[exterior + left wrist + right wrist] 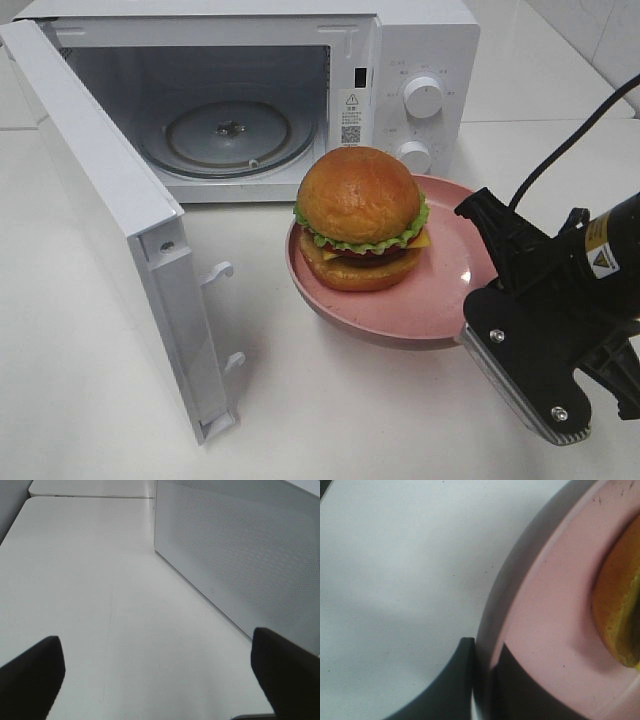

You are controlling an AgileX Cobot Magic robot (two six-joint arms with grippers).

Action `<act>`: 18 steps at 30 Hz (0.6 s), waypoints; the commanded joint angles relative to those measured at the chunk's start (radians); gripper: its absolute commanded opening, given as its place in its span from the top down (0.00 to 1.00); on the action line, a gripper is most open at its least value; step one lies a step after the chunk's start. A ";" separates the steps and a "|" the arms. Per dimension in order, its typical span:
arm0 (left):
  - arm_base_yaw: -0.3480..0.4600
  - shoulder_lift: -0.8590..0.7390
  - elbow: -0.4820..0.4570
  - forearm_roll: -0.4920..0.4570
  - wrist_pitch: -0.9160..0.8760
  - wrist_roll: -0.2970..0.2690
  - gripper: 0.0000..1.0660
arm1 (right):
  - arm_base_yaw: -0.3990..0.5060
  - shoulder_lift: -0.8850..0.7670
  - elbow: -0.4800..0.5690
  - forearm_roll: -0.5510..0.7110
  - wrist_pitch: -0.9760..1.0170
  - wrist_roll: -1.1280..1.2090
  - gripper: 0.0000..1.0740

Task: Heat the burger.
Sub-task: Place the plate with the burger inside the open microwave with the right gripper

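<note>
The burger (360,215), with a golden-brown bun, green lettuce and yellow cheese, sits on a round pink plate (440,290) in front of the open microwave (420,60). My right gripper (470,325) is at the plate's near right edge. In the right wrist view the right gripper (482,680) is shut on the plate's rim (545,630), one finger on each side, with the burger's edge (617,610) beyond. The left gripper (157,680) shows only in the left wrist view. It is open over bare table beside the microwave's perforated door.
The microwave's door (110,200) swings out to the left toward the table's front, its latches facing the plate. The glass turntable (228,135) lies inside the cavity. Two knobs (423,97) are on the panel behind the burger. A black cable runs off to the right.
</note>
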 commanded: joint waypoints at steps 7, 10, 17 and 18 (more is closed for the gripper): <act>0.001 -0.016 0.003 0.000 -0.014 -0.001 0.13 | -0.068 -0.009 -0.062 0.181 -0.052 -0.236 1.00; 0.001 -0.016 0.003 0.000 -0.014 -0.001 0.13 | -0.068 -0.009 -0.062 0.161 -0.052 -0.228 1.00; 0.001 -0.016 0.003 0.000 -0.014 -0.001 0.13 | -0.065 -0.009 -0.062 0.154 -0.070 -0.224 1.00; 0.001 -0.016 0.003 0.000 -0.014 -0.001 0.13 | -0.065 -0.009 -0.062 0.154 -0.070 -0.224 1.00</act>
